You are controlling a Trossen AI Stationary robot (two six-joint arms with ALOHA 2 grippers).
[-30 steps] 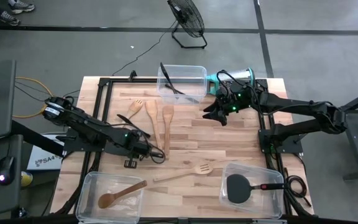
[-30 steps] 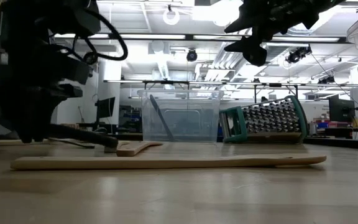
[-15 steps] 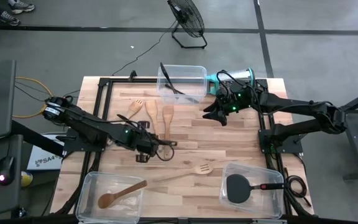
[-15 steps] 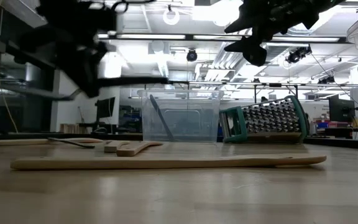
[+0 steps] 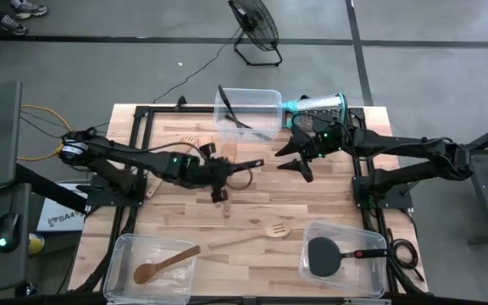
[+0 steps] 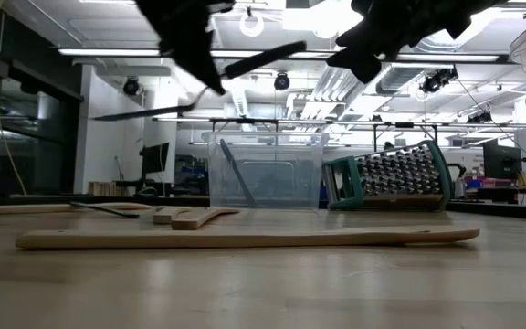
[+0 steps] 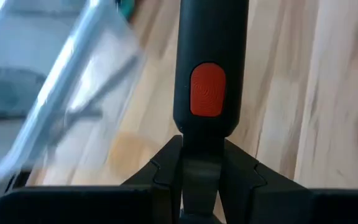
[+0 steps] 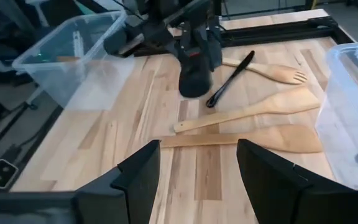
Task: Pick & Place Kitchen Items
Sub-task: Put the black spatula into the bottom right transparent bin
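Left gripper point(image 5: 224, 169) sits above mid-worktop point(image 5: 252, 212), fingers clamped on a black tool with a red button point(image 7: 207, 81), held off the surface (handle end points toward the right arm). Right gripper point(image 5: 292, 161) hovers near the steel grater point(image 5: 320, 104), fingers point(image 8: 138, 174) spread wide, holding nothing. Three pale wooden utensils point(image 8: 253, 127) lie beside the rear clear bin point(image 5: 248, 113), which holds a thin black tool point(image 5: 231, 114). A slotted wooden fork point(image 5: 252, 235) lies nearer the front. Front bins: wooden spoon point(image 5: 163, 263) in one, black spatula point(image 5: 333, 254) in the other.
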